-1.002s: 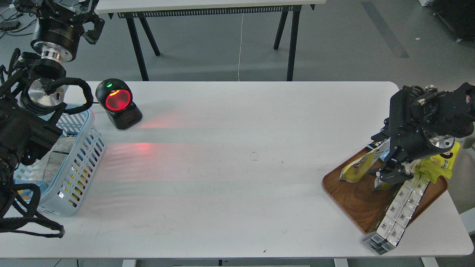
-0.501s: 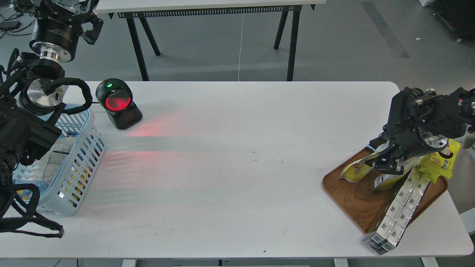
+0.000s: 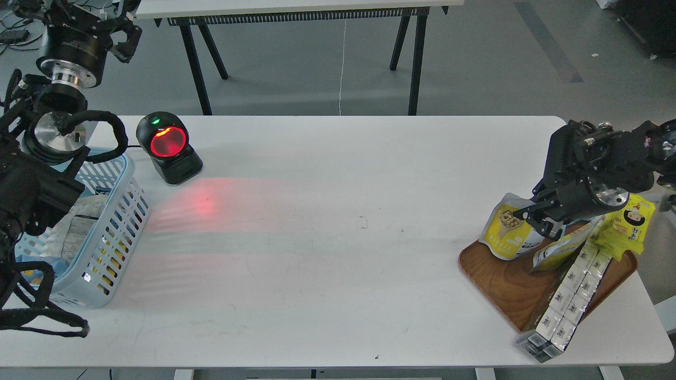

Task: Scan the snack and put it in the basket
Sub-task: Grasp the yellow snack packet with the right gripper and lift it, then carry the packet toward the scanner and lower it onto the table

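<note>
Since the earlier frames the snack [image 3: 506, 234] has risen from a slumped, flat pose on the wooden tray [image 3: 501, 277] to an upright one, and the right gripper [image 3: 533, 217] has moved down and slightly leftward. The right fingers [image 3: 524, 213] are clenched on the pouch's upper right edge; the pouch hangs to the left of and just below them, its yellow bean panel facing the viewer, its lower edge at the tray's left rim. Directly below the fingers a second pouch [image 3: 557, 250] leans on the tray; to their right lies the bright yellow packet [image 3: 628, 226], and further below them a strip of silver-white sachets [image 3: 565, 301] runs off the tray onto the desk [image 3: 338, 274]. Far to the left of the fingers stand the scanner [image 3: 168, 148], glowing red, and the basket [image 3: 100, 237], which contains packets. The left gripper [image 3: 124, 37] is raised beyond the desk's far left corner; its fingers are released.
</note>
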{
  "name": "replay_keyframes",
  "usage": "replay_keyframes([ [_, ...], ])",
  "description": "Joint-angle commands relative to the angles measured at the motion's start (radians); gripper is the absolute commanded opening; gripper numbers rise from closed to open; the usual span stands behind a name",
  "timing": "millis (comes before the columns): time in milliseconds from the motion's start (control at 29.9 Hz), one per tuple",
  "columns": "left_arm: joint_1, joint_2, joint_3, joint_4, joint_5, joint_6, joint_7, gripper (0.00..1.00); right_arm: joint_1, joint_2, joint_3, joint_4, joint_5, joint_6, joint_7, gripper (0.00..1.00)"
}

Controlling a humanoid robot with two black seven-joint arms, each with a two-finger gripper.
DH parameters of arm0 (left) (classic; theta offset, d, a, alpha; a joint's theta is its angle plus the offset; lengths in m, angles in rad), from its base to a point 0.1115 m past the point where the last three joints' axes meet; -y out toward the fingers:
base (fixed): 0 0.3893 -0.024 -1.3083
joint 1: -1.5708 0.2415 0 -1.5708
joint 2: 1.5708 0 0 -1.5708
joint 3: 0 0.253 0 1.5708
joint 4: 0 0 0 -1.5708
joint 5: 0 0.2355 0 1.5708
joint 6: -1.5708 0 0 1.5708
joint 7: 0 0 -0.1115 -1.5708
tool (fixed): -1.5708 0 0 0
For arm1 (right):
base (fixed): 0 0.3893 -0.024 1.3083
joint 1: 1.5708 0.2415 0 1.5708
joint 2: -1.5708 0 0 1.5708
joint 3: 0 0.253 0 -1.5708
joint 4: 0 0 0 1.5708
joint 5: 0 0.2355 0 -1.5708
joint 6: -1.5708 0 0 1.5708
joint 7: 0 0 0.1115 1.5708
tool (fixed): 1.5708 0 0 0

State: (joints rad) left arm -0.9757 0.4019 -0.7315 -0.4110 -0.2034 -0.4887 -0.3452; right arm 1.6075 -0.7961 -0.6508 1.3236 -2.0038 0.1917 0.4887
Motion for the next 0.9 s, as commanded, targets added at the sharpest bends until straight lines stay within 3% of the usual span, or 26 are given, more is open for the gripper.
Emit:
replay_keyframes([
  [0,-0.001,0.006,0.000,0.000,-0.001,0.000,0.000,1.00,0.018,-0.014,0.033,0.032,0.003,0.003,0.000,0.00],
  [200,-0.001,0.009,0.000,0.000,0.001,0.000,0.002,1.00,0.101,-0.028,0.060,0.068,0.008,0.009,0.000,0.00],
  [468,-0.001,0.009,0.001,0.000,-0.001,0.000,0.003,1.00,0.106,0.012,0.258,0.065,0.051,0.060,0.000,0.00],
  [868,-0.001,0.009,0.003,0.000,0.001,0.000,0.005,1.00,0.094,0.238,0.365,0.022,0.140,0.109,0.000,0.00],
])
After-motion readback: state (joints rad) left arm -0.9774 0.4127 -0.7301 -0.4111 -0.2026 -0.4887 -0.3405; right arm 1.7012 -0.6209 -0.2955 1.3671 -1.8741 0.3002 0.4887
